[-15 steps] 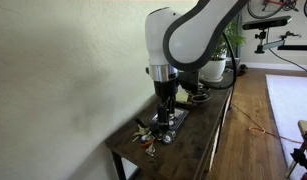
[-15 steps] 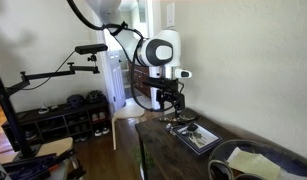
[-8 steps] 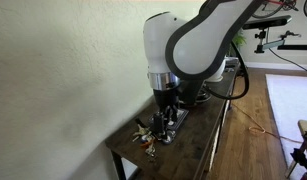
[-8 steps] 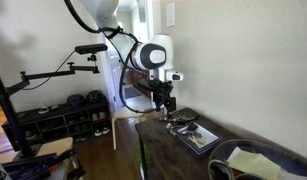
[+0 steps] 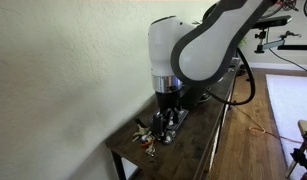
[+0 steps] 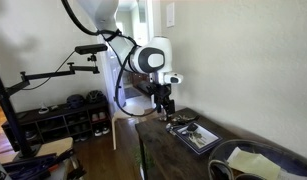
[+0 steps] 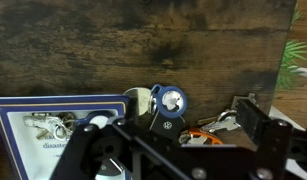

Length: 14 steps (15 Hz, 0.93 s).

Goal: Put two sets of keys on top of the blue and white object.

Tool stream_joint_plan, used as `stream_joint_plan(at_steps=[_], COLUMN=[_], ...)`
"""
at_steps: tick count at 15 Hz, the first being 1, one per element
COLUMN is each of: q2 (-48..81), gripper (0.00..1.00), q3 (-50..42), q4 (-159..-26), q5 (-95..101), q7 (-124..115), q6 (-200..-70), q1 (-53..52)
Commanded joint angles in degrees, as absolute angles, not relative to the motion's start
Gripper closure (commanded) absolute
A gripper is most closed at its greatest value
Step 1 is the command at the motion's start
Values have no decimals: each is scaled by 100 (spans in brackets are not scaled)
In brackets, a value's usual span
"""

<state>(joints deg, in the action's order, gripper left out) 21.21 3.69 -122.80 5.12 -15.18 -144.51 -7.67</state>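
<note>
- gripper (image 7: pixel 173 128): jaws wide apart, holding nothing, above the wooden surface (image 7: pixel 113 50).
- blue and white object (image 7: pixel 18 135): left in the wrist view, first key set (image 7: pixel 48 124) lying on it.
- second key set (image 7: pixel 169 103): on the surface, just right of the object.

We see a rounded white arm (image 5: pixel 193 40) with dark grey bands, a silver ring (image 5: pixel 165 82) above the jaws, a black gripper (image 5: pixel 165 118) and a black cable (image 5: pixel 251 85).

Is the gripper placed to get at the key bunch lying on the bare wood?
Probably yes: the gripper hangs open right above the key bunch, nothing covers it, and the blue and white object lies beside it.
</note>
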Motion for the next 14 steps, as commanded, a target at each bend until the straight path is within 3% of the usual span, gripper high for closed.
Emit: stream_joint_plan(at_steps=[1, 9, 14], q2=[1993, 2188, 2327], gripper=[0, 0, 18], q3=[239, 271, 266], q4=[-12515, -12451, -12396], q5=[470, 223, 162], q7=[-1727, -1655, -1564], q6=[-14665, -14671, -14767], q1=[-872, -805, -767])
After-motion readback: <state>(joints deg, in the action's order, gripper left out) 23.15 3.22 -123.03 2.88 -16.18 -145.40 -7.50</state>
